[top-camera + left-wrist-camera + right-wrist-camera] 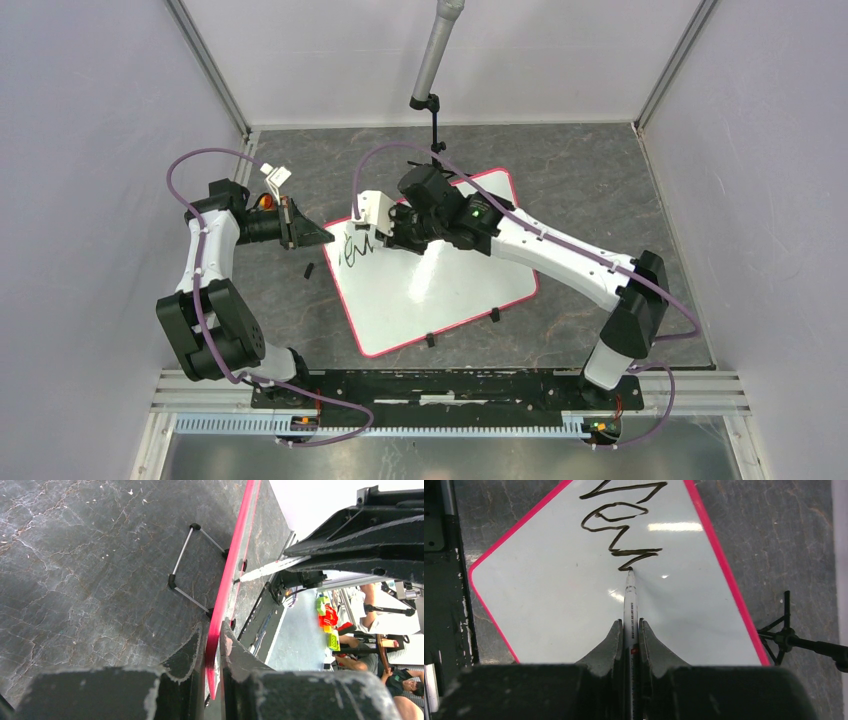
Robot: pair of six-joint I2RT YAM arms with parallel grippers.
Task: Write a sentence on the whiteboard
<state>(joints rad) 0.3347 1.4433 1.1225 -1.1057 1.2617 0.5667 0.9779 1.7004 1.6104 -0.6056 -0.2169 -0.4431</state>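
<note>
The whiteboard, white with a pink-red rim, is held turned diagonally above the dark table. My left gripper is shut on its left corner; in the left wrist view the pink rim runs edge-on between the closed fingers of that gripper. My right gripper hovers over the board's upper left, shut on a thin white marker whose tip touches the board. The sentence is black zigzag cursive ending at the tip; from above the sentence shows as a short scrawl.
A small black piece lies on the table left of the board. Black clips sit on the board's near rim. A wire stand is fixed to the board's back. A camera pole hangs over the far side. Enclosure walls stand on all but the near side.
</note>
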